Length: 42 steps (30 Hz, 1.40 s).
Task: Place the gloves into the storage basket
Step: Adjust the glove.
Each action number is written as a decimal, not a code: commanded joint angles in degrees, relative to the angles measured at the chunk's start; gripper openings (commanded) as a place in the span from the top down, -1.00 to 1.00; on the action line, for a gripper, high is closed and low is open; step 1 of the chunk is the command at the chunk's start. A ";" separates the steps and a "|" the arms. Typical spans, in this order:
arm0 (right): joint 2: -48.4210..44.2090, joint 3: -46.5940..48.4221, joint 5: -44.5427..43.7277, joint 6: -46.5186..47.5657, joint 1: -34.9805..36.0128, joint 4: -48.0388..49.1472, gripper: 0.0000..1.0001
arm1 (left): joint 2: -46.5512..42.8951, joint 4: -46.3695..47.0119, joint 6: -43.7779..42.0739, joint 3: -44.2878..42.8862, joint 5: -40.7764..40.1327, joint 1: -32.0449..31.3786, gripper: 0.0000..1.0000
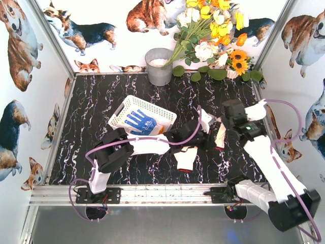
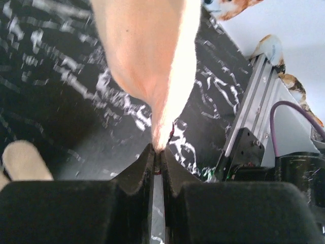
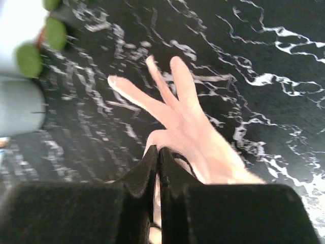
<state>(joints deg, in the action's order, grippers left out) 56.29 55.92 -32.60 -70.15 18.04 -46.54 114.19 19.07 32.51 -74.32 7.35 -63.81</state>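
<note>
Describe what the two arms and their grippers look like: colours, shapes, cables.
The left arm and right arm have smooth white link shells joined by chunky black joints. A purple cable loops along each. The left gripper and right gripper are matte black, with two wedge-shaped fingers tapering to thin tips.

Open tabletop (image 1: pixel 96 101) lies in the upper left of the top view, between the left wall (image 1: pixel 30 76) and the storage basket (image 1: pixel 121 109), and in the band between basket and grey bucket (image 1: pixel 159 68). The flowers (image 1: pixel 213 30) block the upper right corner. At centre, the left arm (image 1: pixel 147 146) and right arm (image 1: pixel 259 147) crowd together; one cream glove (image 1: pixel 221 136) is held up there, and another lies on the table nearby.
</note>
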 commanded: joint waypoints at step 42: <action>13.88 -23.34 44.24 30.55 -9.16 23.58 0.26 | 1.32 -1.36 17.30 9.70 7.35 11.27 0.41</action>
<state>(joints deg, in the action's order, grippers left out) 68.60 32.01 6.07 -40.75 9.43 -29.10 114.50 16.14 49.39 -63.86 13.98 -52.80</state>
